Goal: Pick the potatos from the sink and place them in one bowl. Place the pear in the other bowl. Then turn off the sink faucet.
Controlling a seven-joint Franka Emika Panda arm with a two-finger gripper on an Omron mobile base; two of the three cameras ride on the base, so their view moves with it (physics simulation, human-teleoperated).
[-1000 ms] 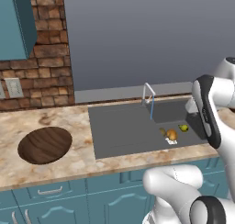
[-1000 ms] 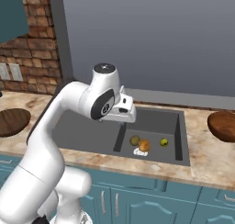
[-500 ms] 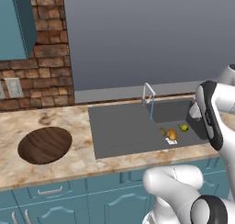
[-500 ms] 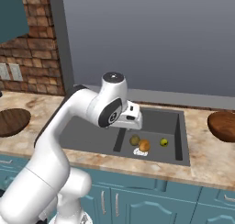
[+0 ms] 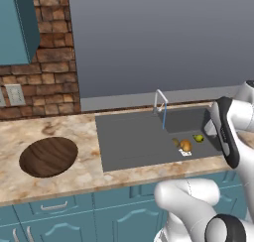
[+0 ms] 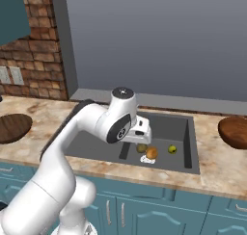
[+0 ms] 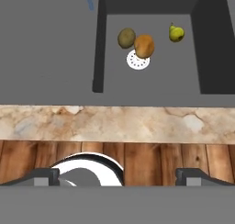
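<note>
In the sink's (image 5: pixel 134 142) deeper well lie two potatos, a golden-orange one (image 7: pixel 144 45) and an olive one (image 7: pixel 126 37), touching beside the white drain (image 7: pixel 137 60). The yellow-green pear (image 7: pixel 176 33) rests a little apart from them. My gripper (image 7: pixel 118 177) is open, with nothing between its fingers, and hovers above the sink's front edge, short of the fruit. From the right, the hand (image 6: pixel 140 131) hangs short of the potatos (image 6: pixel 147 151) and the pear (image 6: pixel 172 149). The dark brown bowl (image 5: pixel 48 155) sits on the counter to the left. The reddish-brown bowl (image 6: pixel 235 131) stands to the right. A thin blue stream runs from the faucet (image 5: pixel 159 99).
A marble counter (image 5: pixel 74 176) runs around the sink, with teal cabinet doors (image 5: pixel 54 216) below. A brick wall (image 5: pixel 49 47) with a socket plate and a teal wall cabinet (image 5: pixel 20 23) are at the left. My arm's forearm (image 5: pixel 228 132) stands over the sink's right end.
My arm has swung right and down, bringing the hand lower over the sink's well. The potatos, the pear and the bowls have not moved.
</note>
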